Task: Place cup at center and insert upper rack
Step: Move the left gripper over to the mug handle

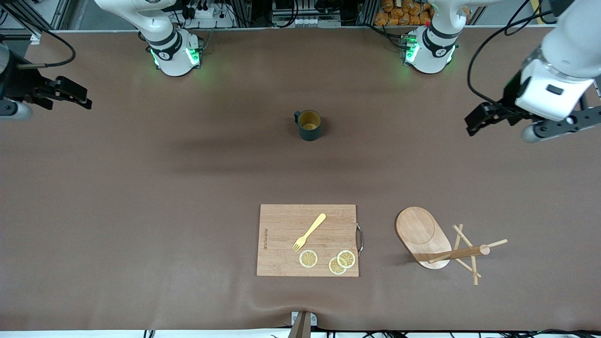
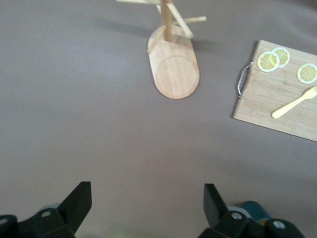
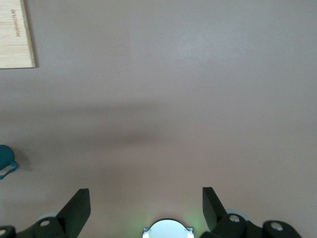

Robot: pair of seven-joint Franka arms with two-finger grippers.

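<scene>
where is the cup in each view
Front view: the cup stands upright on bare table, farther from the camera than the cutting board.
Left wrist view: only a teal sliver shows at the frame edge.
Right wrist view: its handle side shows at the edge.
Shared landmark: the cutting board.

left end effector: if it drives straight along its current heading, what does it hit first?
Probably bare table. The open left end effector is empty; the upper rack lies further away, depth unclear, as is whether it is on that line.

1 cup [image 1: 309, 125], 1 rack [image 1: 439, 245], 1 board [image 1: 281, 244], 1 fork [image 1: 309, 232], 3 lemon slices [image 1: 308, 258].
</scene>
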